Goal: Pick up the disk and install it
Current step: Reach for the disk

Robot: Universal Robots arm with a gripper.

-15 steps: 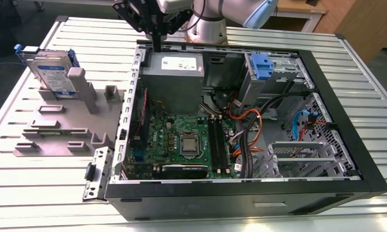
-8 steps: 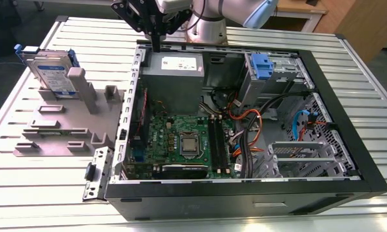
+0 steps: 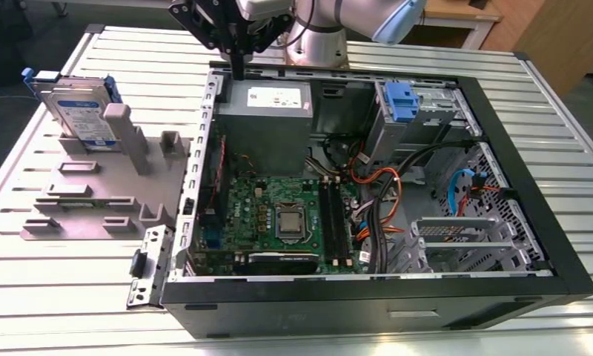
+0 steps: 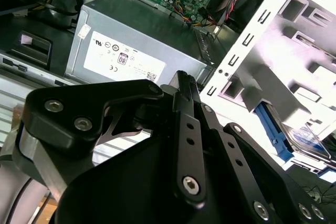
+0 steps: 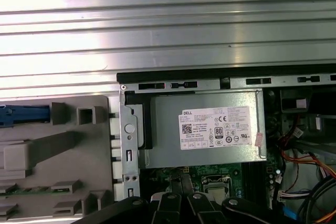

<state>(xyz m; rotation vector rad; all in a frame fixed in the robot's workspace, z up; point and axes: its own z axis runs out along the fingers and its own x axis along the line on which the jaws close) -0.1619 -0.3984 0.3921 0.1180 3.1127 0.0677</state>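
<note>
Disk upright in holder, tool empty

It stands on edge in the grey holder on the bench, at the exterior view's left, likely so its sides are free to grasp. The tool hangs clenched on nothing above the open computer case's rear edge, well apart from the disk.

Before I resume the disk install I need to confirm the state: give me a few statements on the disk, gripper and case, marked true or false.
1. The disk stands upright in the grey holder, outside the computer case. True.
2. The gripper holds the disk. False: it is shut on nothing and hangs over the case's rim by the grey metal box, apart from the disk.
3. The case is open, with the motherboard exposed. True.
4. The blue bracket lies on the holder beside the disk. False: it sits inside the case, toward the exterior view's right.
</note>
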